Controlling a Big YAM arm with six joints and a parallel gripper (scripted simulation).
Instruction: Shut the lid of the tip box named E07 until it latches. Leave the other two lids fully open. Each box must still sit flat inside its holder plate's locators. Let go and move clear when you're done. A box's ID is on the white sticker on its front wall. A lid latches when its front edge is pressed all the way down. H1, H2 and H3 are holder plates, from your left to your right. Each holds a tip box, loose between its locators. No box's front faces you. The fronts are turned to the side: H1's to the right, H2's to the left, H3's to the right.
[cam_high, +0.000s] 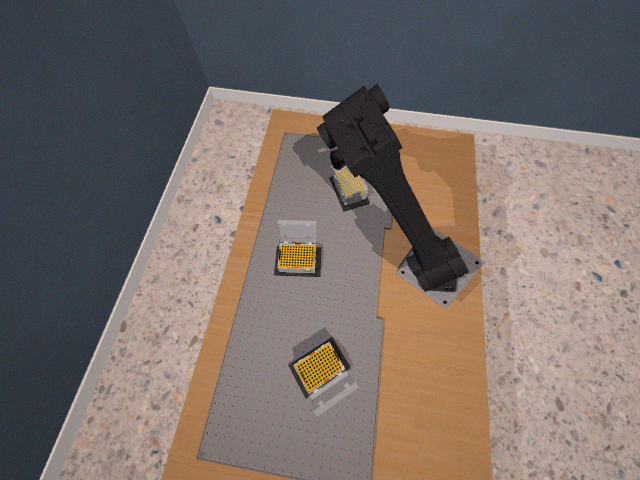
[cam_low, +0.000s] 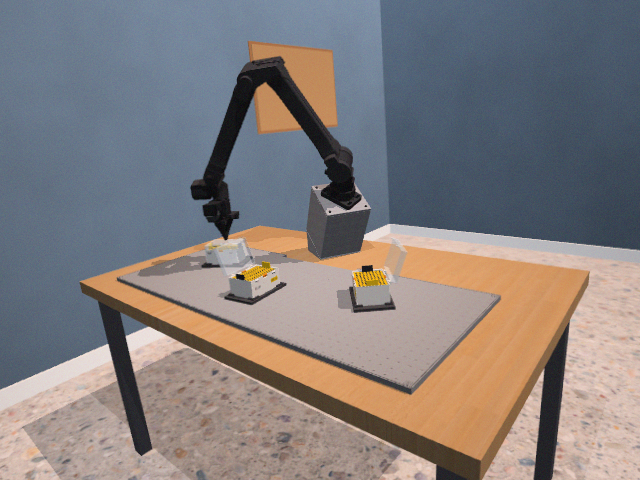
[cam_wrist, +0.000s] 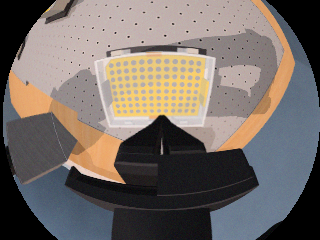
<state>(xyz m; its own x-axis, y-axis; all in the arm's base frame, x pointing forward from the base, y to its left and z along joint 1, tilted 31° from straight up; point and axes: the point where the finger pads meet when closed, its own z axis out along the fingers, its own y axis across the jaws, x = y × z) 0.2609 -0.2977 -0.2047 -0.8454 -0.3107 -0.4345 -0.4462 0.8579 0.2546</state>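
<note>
Three white tip boxes with yellow tip racks sit on black holder plates. The box nearest the arm (cam_high: 350, 188) (cam_low: 216, 253) (cam_wrist: 158, 87) has its clear lid lying down over the tips, which look pale through it. My gripper (cam_low: 225, 236) (cam_wrist: 162, 123) is shut on nothing, and its tip hangs just above that lid's edge. In the top view the arm hides the gripper. The middle box (cam_high: 296, 255) (cam_low: 253, 281) has its lid (cam_high: 296, 231) standing open. The third box (cam_high: 318, 366) (cam_low: 370, 286) has its lid (cam_high: 336, 395) (cam_low: 395, 258) open too. I cannot read the stickers.
The holders stand on a grey perforated baseplate (cam_high: 289, 413) (cam_low: 361, 341) on a wooden table (cam_high: 434, 387) (cam_low: 491, 372). The arm's grey pedestal (cam_high: 462, 279) (cam_low: 336, 227) stands at the table's far side. An orange panel (cam_low: 310, 87) hangs on the wall behind.
</note>
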